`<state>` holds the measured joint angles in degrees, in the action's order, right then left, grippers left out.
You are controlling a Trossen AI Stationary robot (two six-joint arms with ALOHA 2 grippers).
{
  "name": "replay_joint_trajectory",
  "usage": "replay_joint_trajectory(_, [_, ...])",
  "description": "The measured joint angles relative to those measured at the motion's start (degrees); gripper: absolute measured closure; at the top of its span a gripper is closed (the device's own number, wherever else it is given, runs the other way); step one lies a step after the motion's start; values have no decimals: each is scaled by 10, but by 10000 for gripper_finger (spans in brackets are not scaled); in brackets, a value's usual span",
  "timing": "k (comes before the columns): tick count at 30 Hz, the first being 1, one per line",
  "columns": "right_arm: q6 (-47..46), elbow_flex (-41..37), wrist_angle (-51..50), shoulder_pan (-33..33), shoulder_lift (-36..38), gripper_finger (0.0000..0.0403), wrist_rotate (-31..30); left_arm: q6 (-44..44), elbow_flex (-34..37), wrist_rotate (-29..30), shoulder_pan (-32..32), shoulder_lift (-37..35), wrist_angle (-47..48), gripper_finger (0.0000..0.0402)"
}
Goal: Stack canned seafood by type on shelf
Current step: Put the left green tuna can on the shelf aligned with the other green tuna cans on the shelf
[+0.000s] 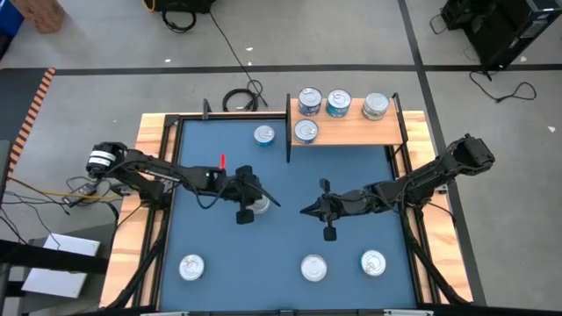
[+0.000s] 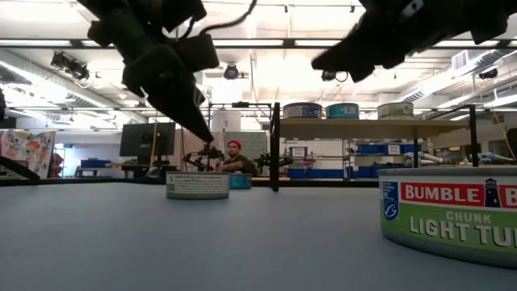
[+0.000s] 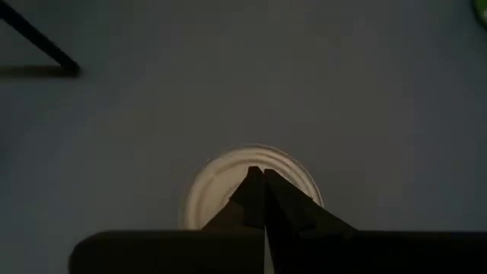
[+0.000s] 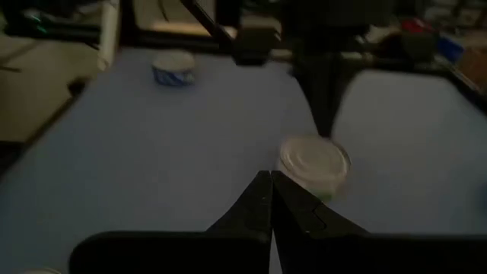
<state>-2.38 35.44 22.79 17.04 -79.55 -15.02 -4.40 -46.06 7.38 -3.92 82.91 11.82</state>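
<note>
Shelf [image 1: 351, 133] at mat's [image 1: 281, 189] far edge w/ 4 tins [image 1: 339, 103] on it. L fingers [image 1: 249, 209] pressed together over mid-mat tin [image 1: 260, 206]. R fingers [image 1: 309, 210] also pressed together, holding nothing, nearer mat centre. 4 more tins loose on mat.

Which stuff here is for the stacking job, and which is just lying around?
For the job:
- tins on the shelf
- shelf
- tin on the mat by the shelf
- tin under the left pincer
- three front tins

Just lying about:
- coiled black cable
- cardboard box
</note>
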Motion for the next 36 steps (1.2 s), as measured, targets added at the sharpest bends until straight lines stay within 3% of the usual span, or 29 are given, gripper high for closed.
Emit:
replay_joint_trajectory(5, [37, 0, 51, -19, 0, 394, 12, 37, 28, -27, 13, -16, -70, 400])
replay_joint_trajectory(11, [42, 20, 46, -41, 0, 399, 19, 42, 60, -32, 12, -17, -127, 401])
replay_joint_trajectory(18, [41, 67, -21, -50, -9, 400, 38, 42, 61, -29, 4, -15, -60, 401])
replay_joint_trajectory(23, [37, 92, -50, -53, -57, 400, 44, 42, 61, -16, -15, -15, -25, 401])
replay_joint_trajectory(29, [39, 140, -123, -53, -117, 399, 47, 25, 62, -16, -22, -10, -32, 401])
replay_joint_trajectory(36, [40, 160, -142, -52, -128, 398, 46, 27, 61, -16, -22, 36, -64, 401])
